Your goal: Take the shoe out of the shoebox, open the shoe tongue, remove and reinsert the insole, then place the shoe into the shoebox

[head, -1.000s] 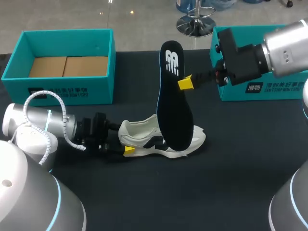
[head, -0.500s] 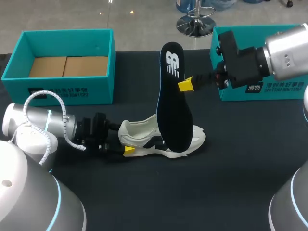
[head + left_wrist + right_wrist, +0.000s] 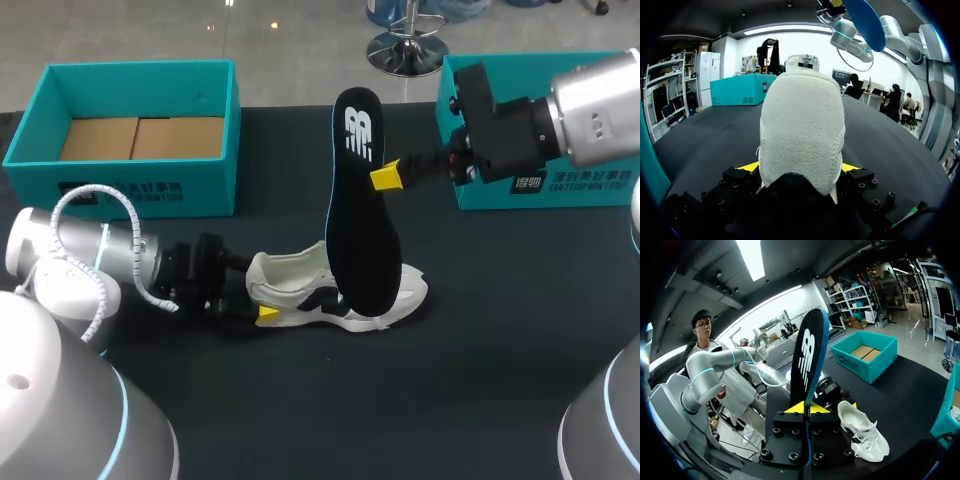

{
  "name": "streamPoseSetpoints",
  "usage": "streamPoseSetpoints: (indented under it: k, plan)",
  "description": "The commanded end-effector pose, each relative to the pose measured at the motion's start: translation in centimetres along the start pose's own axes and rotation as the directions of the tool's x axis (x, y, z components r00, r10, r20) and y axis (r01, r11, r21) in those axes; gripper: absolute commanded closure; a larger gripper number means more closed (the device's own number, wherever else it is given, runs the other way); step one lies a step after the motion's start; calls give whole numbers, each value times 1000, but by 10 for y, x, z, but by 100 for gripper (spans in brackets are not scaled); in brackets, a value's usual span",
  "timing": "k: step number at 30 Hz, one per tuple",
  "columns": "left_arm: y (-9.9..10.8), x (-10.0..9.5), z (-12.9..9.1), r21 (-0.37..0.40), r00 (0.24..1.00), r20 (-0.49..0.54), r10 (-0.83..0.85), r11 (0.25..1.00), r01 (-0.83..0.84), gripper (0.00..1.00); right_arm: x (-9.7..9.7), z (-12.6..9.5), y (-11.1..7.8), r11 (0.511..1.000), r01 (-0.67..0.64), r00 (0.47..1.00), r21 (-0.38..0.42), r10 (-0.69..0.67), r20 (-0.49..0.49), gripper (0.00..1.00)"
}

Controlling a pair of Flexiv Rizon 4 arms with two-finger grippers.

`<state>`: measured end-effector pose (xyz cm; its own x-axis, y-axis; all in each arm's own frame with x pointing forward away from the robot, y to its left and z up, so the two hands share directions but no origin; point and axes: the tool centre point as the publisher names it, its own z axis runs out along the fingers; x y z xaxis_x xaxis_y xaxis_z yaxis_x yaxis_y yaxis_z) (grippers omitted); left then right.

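- Black insole (image 3: pixel 362 215): held near-upright over the desk (image 3: pixel 480 380), long axis approx. vertical, logo end up. Its lower end overlaps the shoe's middle in head view; whether it's inside the opening or just in front can't be told.
- Right gripper (image 3: pixel 386 176): pinched on the insole's edge, in the upper half. In its wrist view the insole is seen clamped edge-on btwn both fingers.
- White shoe (image 3: pixel 335 292): set on its sole on the desk, long axis approx. left-right, heel toward the left arm, toe toward the right.
- Left gripper (image 3: pixel 800 172): closed on the heel from both sides, yellow tips pressed to its flanks. The shoe is thus pinned w/ opening up.
- Key relation (judged): insole axis stands approx. at right angles to shoe axis. For reinsertion the insole would need to be tipped down toward the toe until both axes line up, lower end fed fwd. The right arm is placed nearer the insole, the left nearer the shoe.
- Teal box (image 3: pixel 130 130): open, at the desk's far left, well apart from the shoe; not needed yet.
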<state>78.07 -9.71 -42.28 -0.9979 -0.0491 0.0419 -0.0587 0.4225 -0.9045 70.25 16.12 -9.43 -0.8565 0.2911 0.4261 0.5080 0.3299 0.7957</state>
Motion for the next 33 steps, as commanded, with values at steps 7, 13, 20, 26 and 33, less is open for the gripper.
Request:
streamPoseSetpoints:
  k: [7, 13, 20, 26, 33]
  plan:
    - [-12, -7, -8, -69, 1000, -15, 4, 998, -5, 0, 0, 2, 0, 1000, -1, 1000, 0, 1, 3, 100]
    - [-17, -8, -11, -143, 1000, -21, 23, 989, -25, 0, 0, 2, 0, 1000, -1, 1000, 0, 1, 3, 100]
    - [-20, -8, -15, -236, 998, -46, 33, 971, -43, 0, 0, 2, 0, 1000, -1, 1000, 0, 1, 3, 100]
    - [-20, -9, -16, -239, 998, -50, 23, 971, -34, 0, 0, 2, 0, 1000, -1, 1000, 0, 1, 3, 100]
    - [-20, -9, -16, -239, 998, -50, 23, 971, -34, 0, 0, 2, 0, 1000, -1, 1000, 0, 1, 3, 100]
